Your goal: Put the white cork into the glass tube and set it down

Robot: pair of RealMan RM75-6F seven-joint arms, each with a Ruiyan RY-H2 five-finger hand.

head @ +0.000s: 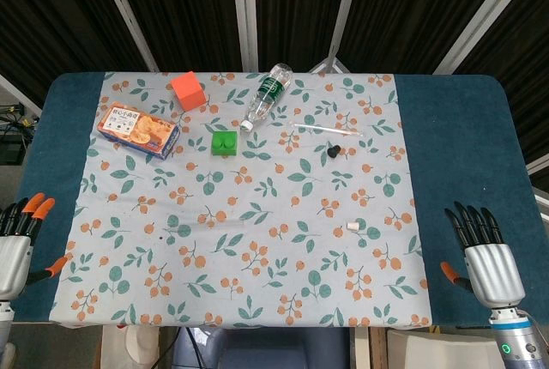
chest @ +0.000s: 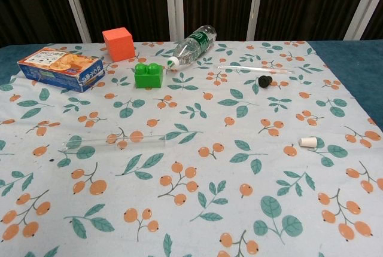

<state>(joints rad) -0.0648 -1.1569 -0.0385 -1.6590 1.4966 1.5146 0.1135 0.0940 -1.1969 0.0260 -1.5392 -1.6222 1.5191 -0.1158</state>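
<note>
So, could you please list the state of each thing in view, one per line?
White cork: loose on the cloth, not in the tube.
Glass tube: lying flat, unplugged.
Water bottle: on its side, capped.
Cookie box: lying flat, closed.
Left robot hand: open, holding nothing.
Right robot hand: open, holding nothing.

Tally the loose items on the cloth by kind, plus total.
Glass tube: 1
White cork: 1
Black stopper: 1
Thin dropper: 1
Plastic bottle: 1
Blocks: 2, orange cube and green brick
Snack box: 1
Total: 8
</note>
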